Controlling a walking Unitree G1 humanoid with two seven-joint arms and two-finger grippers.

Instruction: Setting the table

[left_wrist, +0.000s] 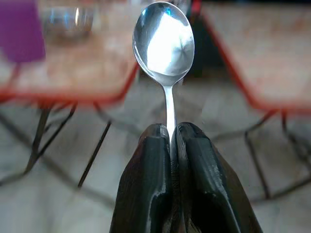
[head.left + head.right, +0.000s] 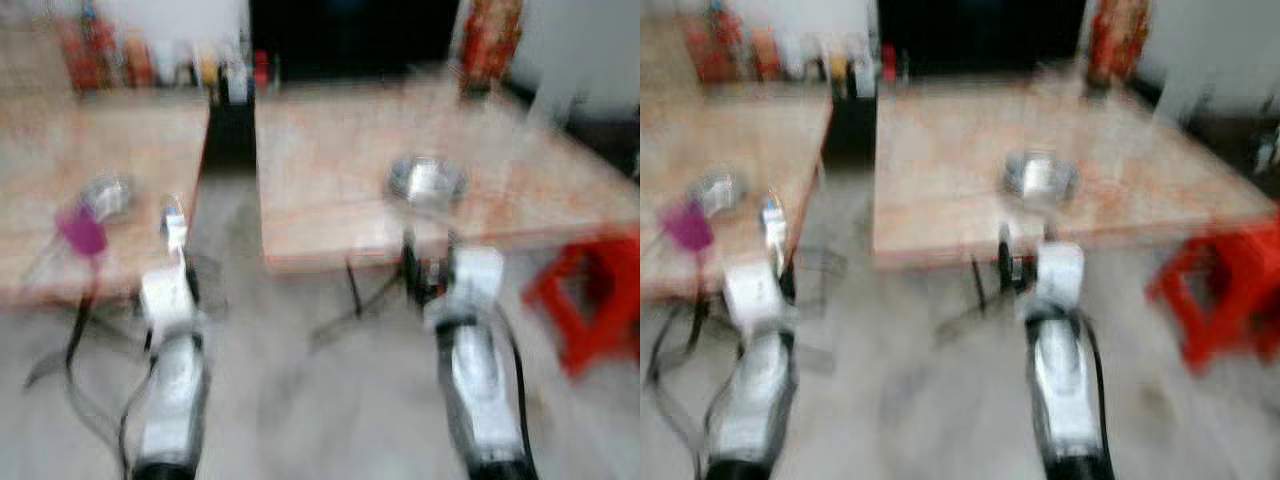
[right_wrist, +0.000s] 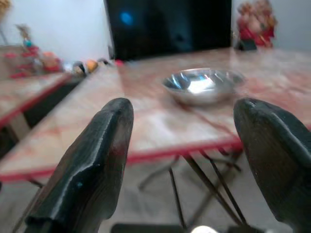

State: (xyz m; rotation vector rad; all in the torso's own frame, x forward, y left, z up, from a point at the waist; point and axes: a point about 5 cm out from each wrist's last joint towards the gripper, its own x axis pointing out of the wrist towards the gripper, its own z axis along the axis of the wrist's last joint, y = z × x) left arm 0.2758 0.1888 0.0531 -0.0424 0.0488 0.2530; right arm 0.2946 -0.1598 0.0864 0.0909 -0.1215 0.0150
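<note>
While blurred, left gripper point(image 1: 171, 141) pinches a shiny oval-bowled spoon point(image 1: 164, 43).

Head cams look down, blurred; wrist cams low, both eyeing tables point(image 2: 400, 200).

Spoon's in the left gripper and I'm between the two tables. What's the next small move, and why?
Probably step forward toward the right-hand table and swing the left gripper over to it. It is shut on the spoon, still over the floor, while the metal bowl sits near that table's front edge with bare top beside it. The right gripper hangs open, holding nothing.
</note>
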